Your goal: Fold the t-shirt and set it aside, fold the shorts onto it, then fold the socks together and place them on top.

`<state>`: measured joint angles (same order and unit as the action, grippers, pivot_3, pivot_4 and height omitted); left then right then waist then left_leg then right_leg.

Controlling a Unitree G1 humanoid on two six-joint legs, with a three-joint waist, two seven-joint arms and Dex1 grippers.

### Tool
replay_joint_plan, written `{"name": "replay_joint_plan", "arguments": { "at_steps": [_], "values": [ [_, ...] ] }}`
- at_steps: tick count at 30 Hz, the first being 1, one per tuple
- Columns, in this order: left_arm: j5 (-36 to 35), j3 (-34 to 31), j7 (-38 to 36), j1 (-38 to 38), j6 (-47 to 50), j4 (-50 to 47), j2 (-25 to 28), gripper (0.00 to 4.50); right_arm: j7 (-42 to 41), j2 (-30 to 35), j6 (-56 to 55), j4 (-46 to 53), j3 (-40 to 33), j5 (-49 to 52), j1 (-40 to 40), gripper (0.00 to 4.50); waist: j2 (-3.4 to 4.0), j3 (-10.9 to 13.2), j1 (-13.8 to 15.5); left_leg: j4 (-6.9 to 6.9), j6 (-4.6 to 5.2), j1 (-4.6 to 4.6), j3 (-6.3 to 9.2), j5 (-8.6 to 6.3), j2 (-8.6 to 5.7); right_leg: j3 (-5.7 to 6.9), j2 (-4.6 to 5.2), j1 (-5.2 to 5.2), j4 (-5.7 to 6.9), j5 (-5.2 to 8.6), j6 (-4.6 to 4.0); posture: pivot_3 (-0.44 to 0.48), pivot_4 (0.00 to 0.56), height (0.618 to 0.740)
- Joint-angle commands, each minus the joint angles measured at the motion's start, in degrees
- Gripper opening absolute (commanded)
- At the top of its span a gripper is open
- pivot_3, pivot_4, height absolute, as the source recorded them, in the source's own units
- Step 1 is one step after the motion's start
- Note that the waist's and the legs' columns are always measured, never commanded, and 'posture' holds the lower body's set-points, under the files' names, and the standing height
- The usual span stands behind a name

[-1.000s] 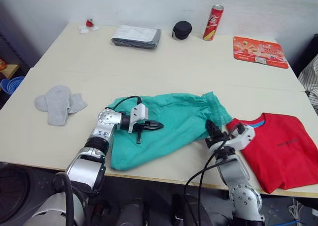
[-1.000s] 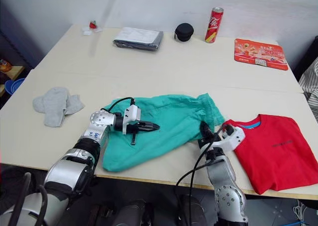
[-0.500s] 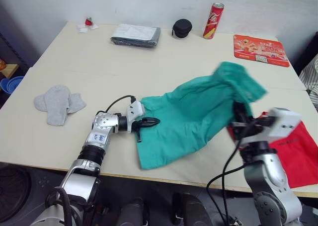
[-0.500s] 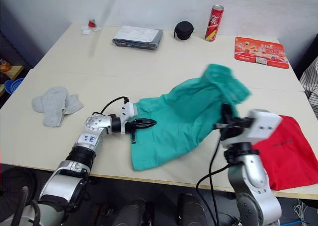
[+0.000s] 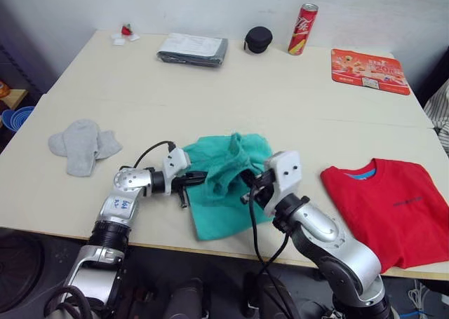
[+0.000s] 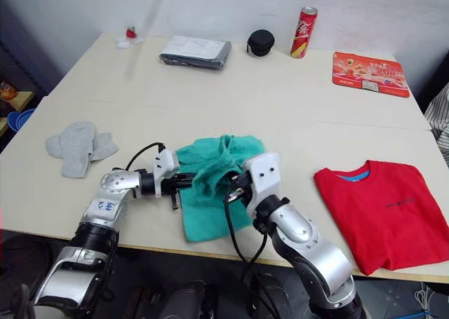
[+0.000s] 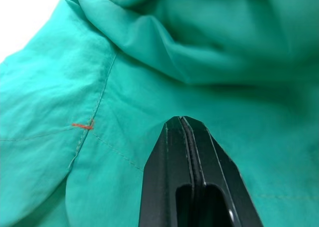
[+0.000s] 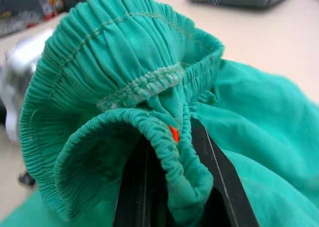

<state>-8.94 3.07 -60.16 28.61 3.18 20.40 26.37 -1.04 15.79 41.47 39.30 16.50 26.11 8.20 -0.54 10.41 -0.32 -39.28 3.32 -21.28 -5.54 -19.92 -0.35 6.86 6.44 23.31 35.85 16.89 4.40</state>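
Now the shorts (image 5: 223, 175) lie bunched near the front edge of the desk (image 5: 280, 87), roughly between the two arms, with one part folded over and heaped on the flatter layer beneath. The right gripper (image 8: 174, 187) has its jaws pinching the gathered elastic waistband, which bulges up and over the black fingers (image 8: 219, 177) in the right wrist view; from the head camera that gripper (image 5: 249, 189) sits at the right side of the teal heap. The left gripper (image 7: 185, 152) has its jaws pressed together with the tips resting on the teal fabric near a stitched seam; whether any cloth is caught between them cannot be told. In the head view the left gripper (image 5: 196, 179) meets the left edge of the shorts. The t-shirt (image 5: 389, 207) lies folded flat to the right, well apart from the shorts. The socks (image 5: 81, 145) lie together on the left part of the desk, untouched. Along the far side stand a red can (image 5: 302, 29), a small black case (image 5: 257, 40), a flat grey packet (image 5: 192, 50) and a red printed mat (image 5: 368, 71).
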Motion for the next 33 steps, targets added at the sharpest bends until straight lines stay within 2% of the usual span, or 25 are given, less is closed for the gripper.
{"name": "replay_joint_plan", "arguments": {
  "at_steps": [1, 7, 12, 16, 22, 25, 26, 28, 32, 33],
  "values": [
    [-2.9, -2.3, -1.1, -1.3, 1.7, -3.8, 2.5, 0.0, -1.7, 2.9, -0.2, 2.6, 1.1, -3.7, -1.9, 0.02, 0.0, 0.0, 0.0, 0.0, 0.0, -0.01, 0.01, 0.0, 0.0, 0.0, 0.0, 0.0, -0.01, 0.0, 0.0, 0.0, 0.15, 0.74],
    [-3.7, -2.1, -2.4, -1.3, 0.9, -3.7, 3.8, 0.0, -5.6, 10.8, -8.7, 2.7, -1.5, -13.1, -5.6, 0.02, 0.0, 0.0, 0.3, 0.0, -0.01, -0.03, 0.0, -0.01, -0.01, 0.02, 0.0, 0.01, -0.06, 0.0, 0.0, 0.0, 0.15, 0.74],
    [-3.6, -2.1, -1.9, -1.2, 0.3, -3.1, 3.1, 0.0, -8.0, 15.6, -21.7, -2.6, 1.4, -23.6, -11.4, 0.02, 0.0, 0.0, 0.3, 0.04, -0.04, -0.03, -0.01, -0.01, -0.02, 0.04, -0.01, 0.02, -0.07, 0.0, 0.0, 0.0, 0.15, 0.74],
    [-3.5, -1.7, -1.6, -1.2, 0.3, -3.1, 2.5, 0.0, -10.0, 12.4, -25.2, -6.8, 3.1, -25.0, -11.5, 0.02, 0.0, 0.0, 0.0, 0.04, -0.08, 0.0, -0.08, 0.03, -0.02, 0.0, -0.03, 0.01, -0.03, 0.0, 0.0, 0.0, 0.15, 0.74],
    [-3.0, -0.8, -2.0, -0.6, 0.8, -2.8, 2.5, 0.0, -17.1, 8.3, -24.6, -11.4, 7.1, -23.3, -10.9, 0.02, 0.0, 0.0, 0.1, 0.04, -0.16, 0.04, -0.03, 0.08, 0.02, 0.0, -0.07, 0.01, 0.02, 0.0, 0.0, 0.0, 0.15, 0.74],
    [-2.7, -0.4, -1.9, -0.2, 0.4, -2.3, 2.6, 0.0, -20.9, 6.8, -22.8, -11.3, 4.9, -18.1, -11.3, 0.02, -0.01, 0.0, 0.2, 0.04, -0.15, 0.04, -0.03, 0.07, 0.02, 0.0, -0.06, -0.02, -0.02, 0.0, 0.0, 0.0, 0.15, 0.74],
    [-2.6, -0.4, -1.9, -0.1, 0.3, -2.1, 2.6, 0.0, -23.5, 7.6, -20.8, -10.1, 4.3, -15.6, -11.2, 0.65, -0.01, 0.0, 0.2, 0.04, -0.15, 0.04, -0.02, 0.07, 0.02, 0.0, -0.06, -0.02, -0.01, 0.0, 0.0, 0.0, 0.15, 0.74],
    [-2.7, -0.6, -2.0, 0.3, 0.0, -1.4, 2.7, 0.0, -28.5, 9.6, -19.7, -7.6, 2.6, -11.2, -11.3, 1.18, -0.01, 0.0, 0.2, 0.04, -0.14, 0.04, 0.01, 0.07, 0.02, 0.02, -0.06, -0.03, -0.02, 0.0, 0.0, 0.0, 0.15, 0.74],
    [-5.2, -2.0, -4.8, 1.0, 0.1, -0.4, 3.5, 0.0, -38.2, 14.1, -13.5, -2.1, -2.9, 3.9, -12.4, 2.7, -0.01, 0.0, 0.2, 0.04, -0.11, 0.03, 0.05, 0.05, 0.02, 0.04, -0.06, -0.04, -0.05, 0.0, -0.01, 0.0, 0.15, 0.74],
    [-6.5, -2.7, -6.3, 1.3, 0.6, -0.5, 4.0, 0.0, -42.2, 17.4, -11.5, -0.2, -5.2, 9.0, -13.0, 3.01, -0.01, 0.0, 0.2, 0.04, -0.1, 0.03, 0.05, 0.05, 0.02, 0.04, -0.06, -0.04, -0.06, 0.0, 0.0, 0.0, 0.15, 0.74]
  ]
}}
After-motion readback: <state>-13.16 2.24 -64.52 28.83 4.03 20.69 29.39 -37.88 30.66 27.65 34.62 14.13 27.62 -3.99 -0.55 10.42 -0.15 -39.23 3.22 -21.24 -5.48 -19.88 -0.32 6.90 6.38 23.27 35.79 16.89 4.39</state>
